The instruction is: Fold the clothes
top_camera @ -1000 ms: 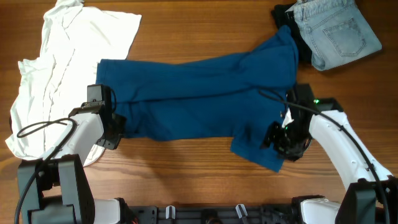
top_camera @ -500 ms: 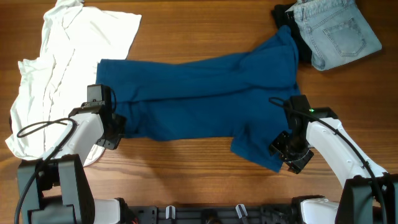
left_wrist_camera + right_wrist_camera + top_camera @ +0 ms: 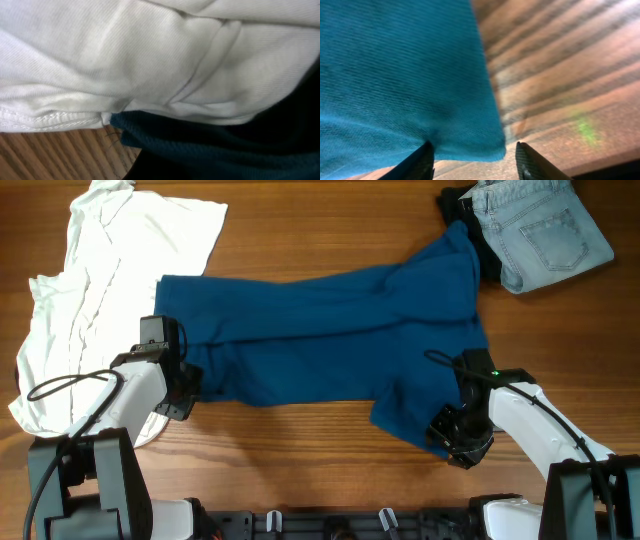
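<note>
The right end effector (image 3: 452, 442) has slid, over the last second, from the middle of the lower-right flap of the large plain dark-blue short-sleeved T-shirt (image 3: 320, 330) down to that flap's bottom corner, near the lower right of the overhead frame. Its wrist view shows the two fingers (image 3: 417, 162) spread, with the corner of the blue cloth lying in the gap between them and not yet pinched. I judge this as lining up a grasp on that corner before a fold.

The left end effector (image 3: 188, 385) has not moved. It sits at the shirt's left edge, centre-left of the frame, pressed together. Its wrist view is filled with white and blue cloth, so I cannot tell what it grips.

The T-shirt lies spread across the middle of the wooden bench (image 3: 330, 230), partly doubled lengthwise. Its left end lies just beside the plain white shirt (image 3: 110, 270), which is crumpled in the upper left. Its upper-right tip touches the light-blue denim jeans (image 3: 540, 230) and a dark garment (image 3: 458, 205) under them. Both neighbours crowd the folding space.
</note>
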Motion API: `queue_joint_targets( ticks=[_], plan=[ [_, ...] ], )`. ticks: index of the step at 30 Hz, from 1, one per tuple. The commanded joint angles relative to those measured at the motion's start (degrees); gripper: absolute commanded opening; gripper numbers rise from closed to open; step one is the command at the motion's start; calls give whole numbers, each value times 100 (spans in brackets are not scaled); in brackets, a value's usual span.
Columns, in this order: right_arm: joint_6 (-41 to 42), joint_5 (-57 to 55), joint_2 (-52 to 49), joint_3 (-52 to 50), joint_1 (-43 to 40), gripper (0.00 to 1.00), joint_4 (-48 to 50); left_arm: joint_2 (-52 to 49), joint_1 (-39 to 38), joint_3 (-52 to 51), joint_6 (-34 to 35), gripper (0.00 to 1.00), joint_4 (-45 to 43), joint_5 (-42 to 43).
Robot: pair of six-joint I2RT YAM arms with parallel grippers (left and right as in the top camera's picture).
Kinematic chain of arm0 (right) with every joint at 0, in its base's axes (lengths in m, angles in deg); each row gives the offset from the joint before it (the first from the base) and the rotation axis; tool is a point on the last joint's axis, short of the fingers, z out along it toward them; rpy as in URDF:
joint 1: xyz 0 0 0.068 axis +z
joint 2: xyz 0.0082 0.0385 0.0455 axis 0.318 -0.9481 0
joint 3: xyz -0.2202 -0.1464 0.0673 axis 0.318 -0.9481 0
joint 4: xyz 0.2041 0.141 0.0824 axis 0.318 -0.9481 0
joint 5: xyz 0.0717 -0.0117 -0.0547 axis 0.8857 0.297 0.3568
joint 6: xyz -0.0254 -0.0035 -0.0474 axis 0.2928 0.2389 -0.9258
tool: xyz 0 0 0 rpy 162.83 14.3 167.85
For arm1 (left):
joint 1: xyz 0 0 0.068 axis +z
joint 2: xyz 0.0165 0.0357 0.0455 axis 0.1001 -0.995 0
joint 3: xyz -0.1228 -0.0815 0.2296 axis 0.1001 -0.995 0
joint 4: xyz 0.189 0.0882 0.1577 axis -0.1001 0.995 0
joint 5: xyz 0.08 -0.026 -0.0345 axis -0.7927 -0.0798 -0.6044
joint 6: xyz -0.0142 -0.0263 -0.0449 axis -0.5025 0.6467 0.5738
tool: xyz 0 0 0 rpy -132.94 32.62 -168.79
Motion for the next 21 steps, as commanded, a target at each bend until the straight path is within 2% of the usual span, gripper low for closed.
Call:
queue_joint_targets(
  ticks=[1, 6, 7, 9, 12, 15, 21],
  plan=[
    [-20, 7, -17, -79, 22, 37, 282, -205, 35, -103, -55, 4, 22, -229],
    [-20, -109, -17, -79, 22, 14, 321, -205, 35, -103, -55, 4, 87, -229],
    [-22, -127, -17, -79, 22, 4, 326, -205, 35, -103, -55, 4, 107, -229],
    [-142, -122, -15, -68, 22, 4, 363, -205, 35, -103, -118, 4, 111, -227],
    [-494, -122, 52, 345, 9, 4, 85, -127, 35, 98, -944, 4, 278, -55],
    [-804, -345, 361, 1252, 2, 4, -664, 238, 35, 673, -1329, 4, 1062, -13],
    [-1480, -564, 1182, 2889, -413, 4, -1875, 1174, 35, 1086, -1998, 4, 1823, -9]
  ],
)
